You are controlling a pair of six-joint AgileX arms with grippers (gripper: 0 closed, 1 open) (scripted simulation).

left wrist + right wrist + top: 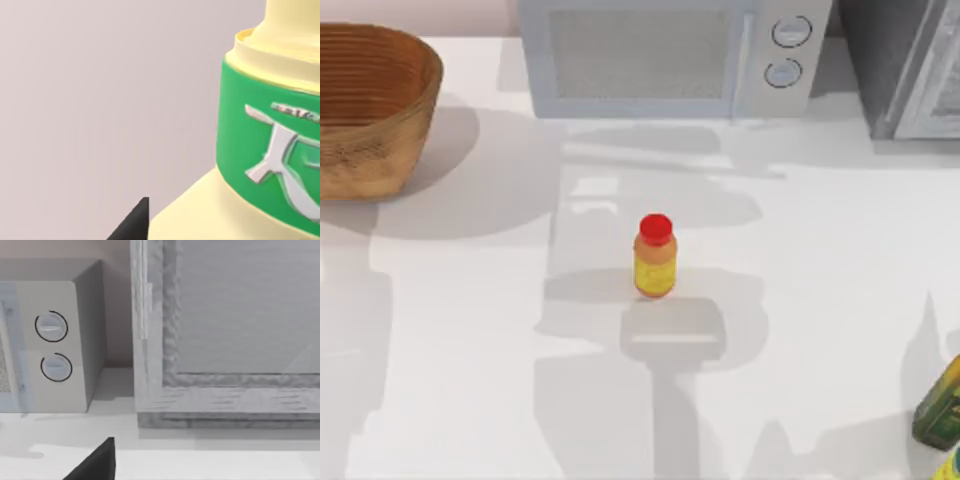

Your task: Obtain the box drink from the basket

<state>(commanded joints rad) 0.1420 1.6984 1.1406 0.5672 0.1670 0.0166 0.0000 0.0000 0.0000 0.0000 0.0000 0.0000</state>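
Note:
The box drink (260,150), a pale yellow carton with a green printed band, sits very close to the left wrist camera against a plain wall. My left gripper (165,227) is shut on it, and one dark fingertip (136,224) touches its lower edge. The basket (370,110), round and woven, stands at the table's far left back corner, with its left side cut off by the top view's edge. My right gripper (150,467) is open with nothing held and faces the appliances at the back; one dark fingertip (97,462) shows.
A yellow-orange bottle with a red cap (655,256) stands upright mid-table. A microwave (670,55) stands along the back and a second appliance (910,65) at the back right. A dark green and yellow carton (940,405) sits at the right front edge.

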